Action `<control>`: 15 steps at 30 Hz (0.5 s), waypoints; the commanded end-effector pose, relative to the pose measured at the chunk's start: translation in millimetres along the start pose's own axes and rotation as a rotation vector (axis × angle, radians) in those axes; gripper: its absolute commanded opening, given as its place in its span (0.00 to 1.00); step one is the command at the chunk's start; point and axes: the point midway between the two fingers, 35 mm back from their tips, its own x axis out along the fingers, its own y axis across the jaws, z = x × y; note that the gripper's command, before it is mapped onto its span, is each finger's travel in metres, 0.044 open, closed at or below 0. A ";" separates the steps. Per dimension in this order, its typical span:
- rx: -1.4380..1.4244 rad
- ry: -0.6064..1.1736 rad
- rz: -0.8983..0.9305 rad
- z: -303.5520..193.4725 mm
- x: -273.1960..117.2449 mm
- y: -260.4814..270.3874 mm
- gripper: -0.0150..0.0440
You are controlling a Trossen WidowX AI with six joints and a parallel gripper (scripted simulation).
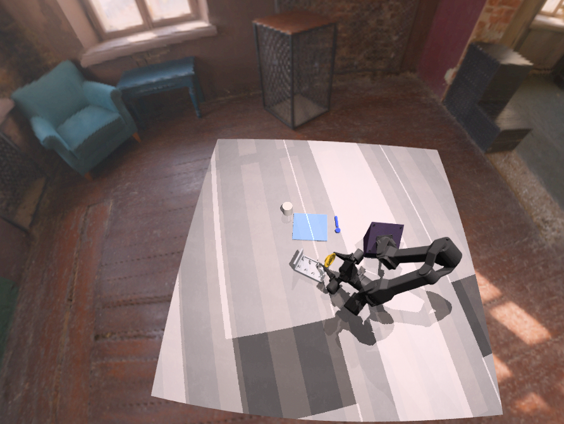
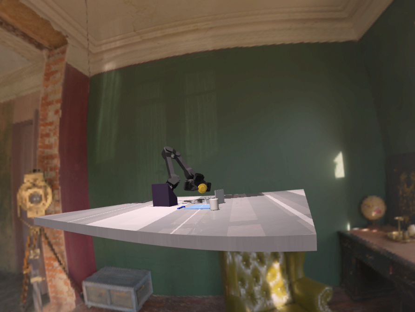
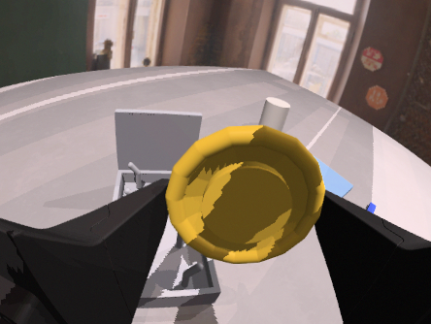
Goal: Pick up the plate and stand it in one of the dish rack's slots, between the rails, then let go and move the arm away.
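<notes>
The yellow round plate (image 1: 329, 260) (image 2: 202, 188) (image 3: 247, 201) is held across its width between the fingers of my gripper (image 1: 329, 262) (image 3: 244, 194), which is shut on it. The plate is tilted up steeply, its face toward the wrist camera, and hangs in the air above the table. The grey dish rack (image 1: 298, 258) (image 2: 219, 195) (image 3: 157, 141) has a tall flat panel at one end and a low tray with short angled pegs. It lies left of the plate in the top view. In the wrist view the plate and left finger hide part of the rack.
A white cylinder (image 1: 287, 209) (image 2: 214, 204) (image 3: 275, 113) stands beyond the rack. A flat blue square (image 1: 310, 227) (image 2: 196, 206) (image 3: 334, 178) and a dark blue spoon-like utensil (image 1: 336, 222) (image 2: 180, 207) lie nearby. A dark purple block (image 1: 372, 232) (image 2: 162, 195) stands at the arm's base.
</notes>
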 end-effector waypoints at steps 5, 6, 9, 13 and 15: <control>0.041 -0.080 0.142 0.1 -11.0 9.4 0.25; 0.046 -0.087 0.158 0.0 -12.5 10.4 0.25; 0.062 -0.110 0.206 -0.4 -17.0 12.9 0.25; 0.086 -0.136 0.265 -0.7 -23.0 15.5 0.25; 0.091 -0.140 0.275 -0.8 -24.1 15.9 0.25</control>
